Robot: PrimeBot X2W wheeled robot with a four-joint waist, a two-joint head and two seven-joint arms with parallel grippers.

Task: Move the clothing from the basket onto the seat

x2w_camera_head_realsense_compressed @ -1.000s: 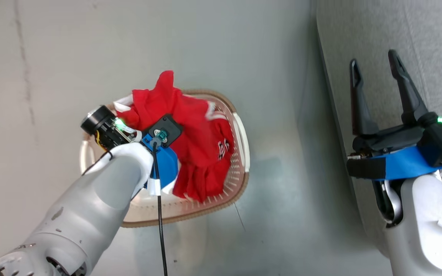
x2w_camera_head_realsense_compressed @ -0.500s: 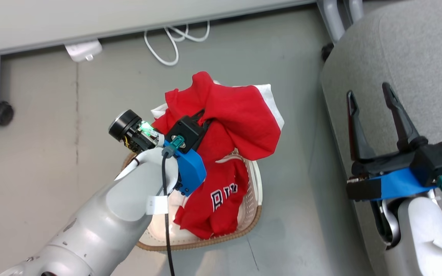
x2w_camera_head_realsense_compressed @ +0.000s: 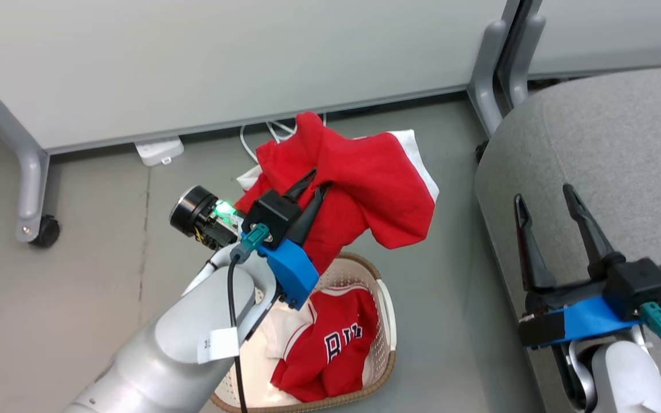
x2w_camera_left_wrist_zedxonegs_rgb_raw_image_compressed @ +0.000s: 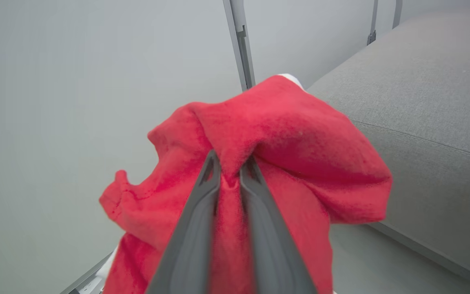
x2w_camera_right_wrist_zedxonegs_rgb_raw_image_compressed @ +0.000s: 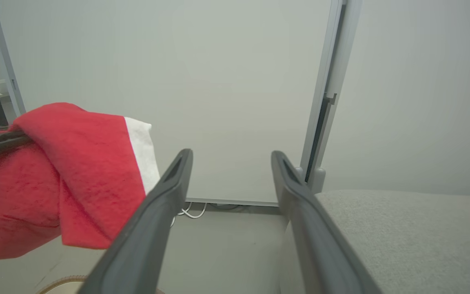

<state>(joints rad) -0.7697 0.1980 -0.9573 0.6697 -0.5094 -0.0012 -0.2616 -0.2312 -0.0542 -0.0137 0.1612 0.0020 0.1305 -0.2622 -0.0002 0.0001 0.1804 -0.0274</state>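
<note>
I see my left gripper [x2w_camera_head_realsense_compressed: 317, 182] raised above the basket [x2w_camera_head_realsense_compressed: 377, 350], its two dark fingers pinched nearly together on a fold of a red garment [x2w_camera_head_realsense_compressed: 365, 183]. In the left wrist view, the fingers [x2w_camera_left_wrist_zedxonegs_rgb_raw_image_compressed: 202, 204] squeeze a ridge of the soft red cloth [x2w_camera_left_wrist_zedxonegs_rgb_raw_image_compressed: 284, 122] between them, and the fabric bulges out on both sides. The garment hangs in the air from this grip. One corner with a white band [x2w_camera_head_realsense_compressed: 419, 158] points toward the seat [x2w_camera_head_realsense_compressed: 623, 143], and the lower folds droop toward the basket's far rim.

A second piece, a red jersey [x2w_camera_head_realsense_compressed: 330, 344] with dark, white-edged lettering, lies crumpled inside the basket against its right wall. The basket stands on the grey floor [x2w_camera_head_realsense_compressed: 78, 287], just beside the seat's rounded corner.

My right gripper [x2w_camera_head_realsense_compressed: 543, 195] hovers over the left side of the seat with its fingers spread wide and nothing between them. In the right wrist view, these fingers [x2w_camera_right_wrist_zedxonegs_rgb_raw_image_compressed: 157, 212] frame a pale partition panel [x2w_camera_right_wrist_zedxonegs_rgb_raw_image_compressed: 239, 81], with the held garment [x2w_camera_right_wrist_zedxonegs_rgb_raw_image_compressed: 76, 163] off to the left and the grey seat cushion [x2w_camera_right_wrist_zedxonegs_rgb_raw_image_compressed: 402, 228] at lower right.

Behind the basket, a pale grey partition [x2w_camera_head_realsense_compressed: 221, 57] stands on a wheeled foot [x2w_camera_head_realsense_compressed: 43, 232], and a white cable [x2w_camera_head_realsense_compressed: 245, 142] loops on the floor beneath it.
</note>
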